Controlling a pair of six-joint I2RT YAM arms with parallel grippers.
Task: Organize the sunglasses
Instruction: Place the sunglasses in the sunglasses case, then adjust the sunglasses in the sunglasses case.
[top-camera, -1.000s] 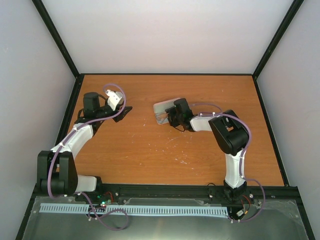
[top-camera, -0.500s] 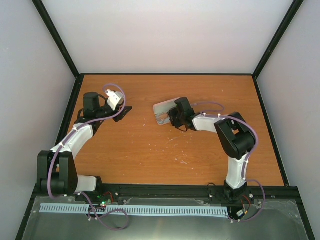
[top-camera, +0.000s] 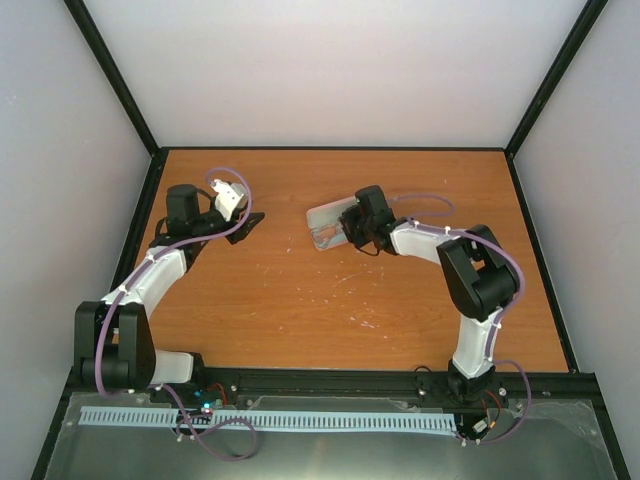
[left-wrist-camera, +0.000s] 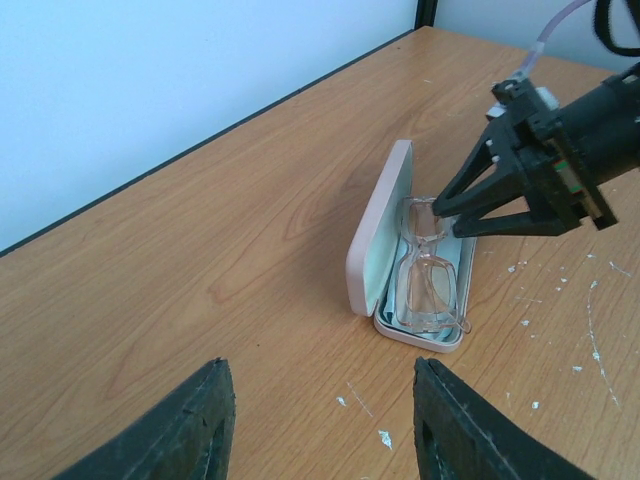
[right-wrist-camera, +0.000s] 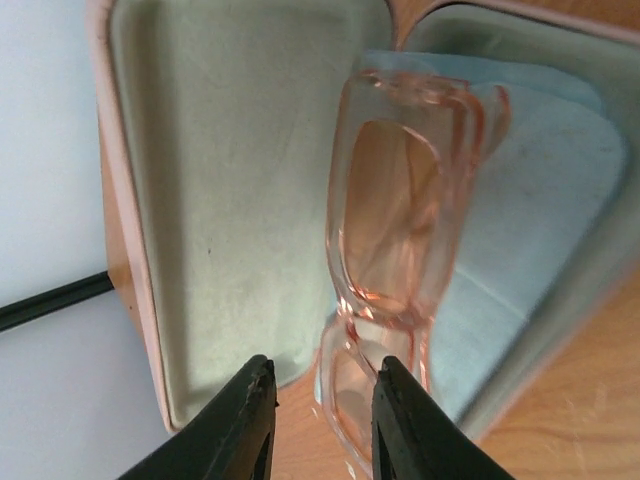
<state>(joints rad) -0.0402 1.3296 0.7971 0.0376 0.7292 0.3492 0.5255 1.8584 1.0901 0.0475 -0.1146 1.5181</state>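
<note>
The amber see-through sunglasses (left-wrist-camera: 430, 285) lie folded in the base of the open pink case (left-wrist-camera: 375, 250), on a light blue cloth (right-wrist-camera: 540, 200). The case lid (right-wrist-camera: 220, 200) stands open beside them. The case is at the table's middle back in the top view (top-camera: 322, 214). My right gripper (left-wrist-camera: 445, 218) is at the far end of the sunglasses (right-wrist-camera: 400, 200), its jaws a little apart. The near lens rim sits by its right fingertip (right-wrist-camera: 395, 410). It also shows in the top view (top-camera: 346, 230). My left gripper (left-wrist-camera: 325, 410) is open and empty, high over the table to the left (top-camera: 248, 224).
The orange-brown wooden table (top-camera: 300, 310) has white specks near its middle. Black frame posts and white walls close in the table's back and sides. The right forearm (top-camera: 420, 240) reaches in from the right to the case.
My right arm's elbow has swung to the right and its gripper has shifted slightly toward the back over the case. The left arm has not moved.
</note>
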